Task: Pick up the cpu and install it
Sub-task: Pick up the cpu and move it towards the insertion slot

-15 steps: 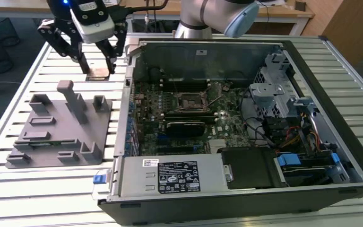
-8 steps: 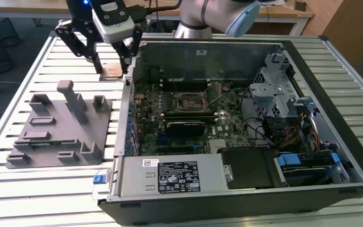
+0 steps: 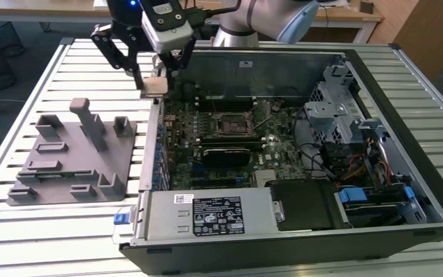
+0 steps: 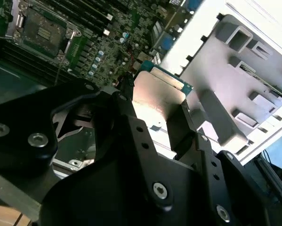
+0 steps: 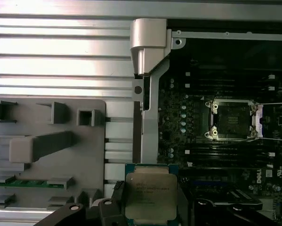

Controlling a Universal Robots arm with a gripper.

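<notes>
Inspection from the floor. In the exterior view the gripper point(image 3: 155, 82) hangs in the upper left of the frame, above the left wall of the open computer case point(image 3: 375, 75). Its jaws are closed narrowly on the cpu point(image 3: 153, 88), one black finger point(image 4: 125, 92) against each of two opposite edges. The chip sits flat between them, clear of all surfaces below.

The cpu is off the grey fixture tray point(image 3: 75, 156), which lies at centre left of the frame on the slatted table point(image 3: 21, 231). It is also well apart from the silver-framed socket point(image 3: 231, 122) at mid-frame on the motherboard point(image 3: 279, 151).

Condition of the cpu: square and thin, with a pale silvery metal top bearing faint print. A green board edge point(image 4: 178, 84) projects around the top in both wrist views.
</notes>
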